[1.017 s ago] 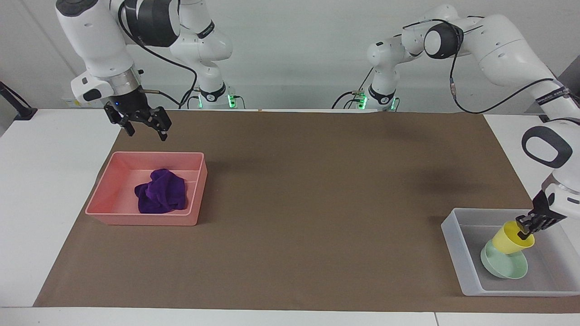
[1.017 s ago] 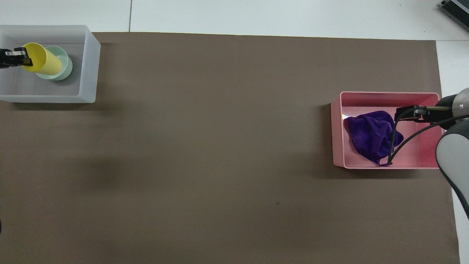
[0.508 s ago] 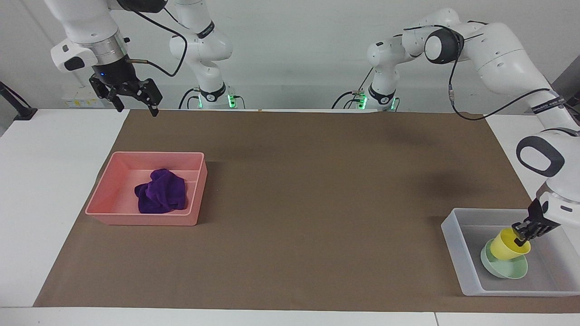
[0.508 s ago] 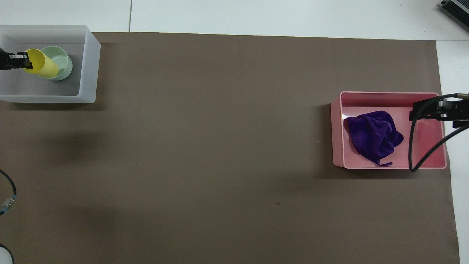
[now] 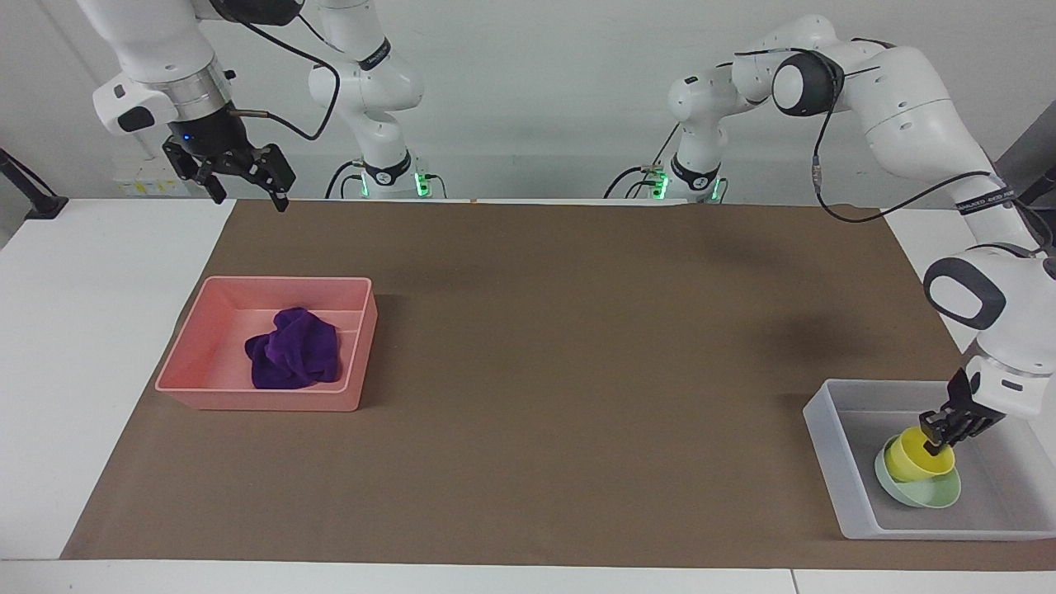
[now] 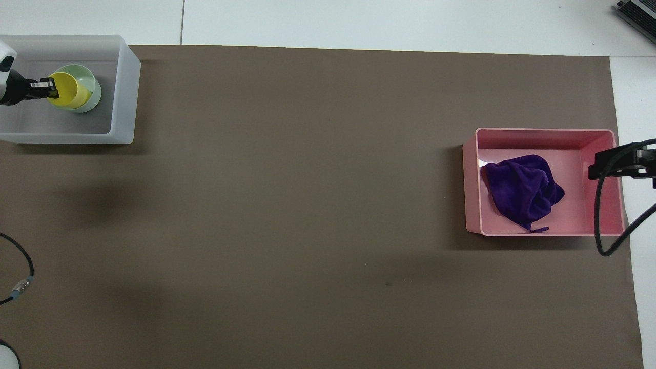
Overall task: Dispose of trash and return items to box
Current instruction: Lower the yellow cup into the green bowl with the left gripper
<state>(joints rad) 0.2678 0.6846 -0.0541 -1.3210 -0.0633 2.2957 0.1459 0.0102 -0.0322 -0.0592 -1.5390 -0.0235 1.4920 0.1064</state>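
The yellow cup [image 5: 912,459] stands almost upright in the mint-green bowl [image 5: 931,493], inside the translucent box [image 5: 822,429] at the left arm's end of the table. My left gripper [image 5: 939,434] is opening at the cup's rim. In the overhead view the cup [image 6: 67,92] sits in the bowl [image 6: 90,78] in the box [image 6: 126,92], with my left gripper [image 6: 49,88] on its rim. The purple cloth [image 5: 294,350] lies crumpled in the pink bin [image 5: 264,399]. My right gripper [image 5: 245,191] is open and empty, raised high over the table edge next to the bin.
A brown mat [image 5: 577,371] covers the table between the bin and the box. In the overhead view the cloth [image 6: 520,189] lies in the pink bin [image 6: 543,135], and my right gripper [image 6: 613,165] with its cable overlaps the bin's end.
My left gripper has lowered the tilted yellow cup down into the bowl, turning it nearly upright. My right gripper has risen slightly from already high above the pink bin and holds high.
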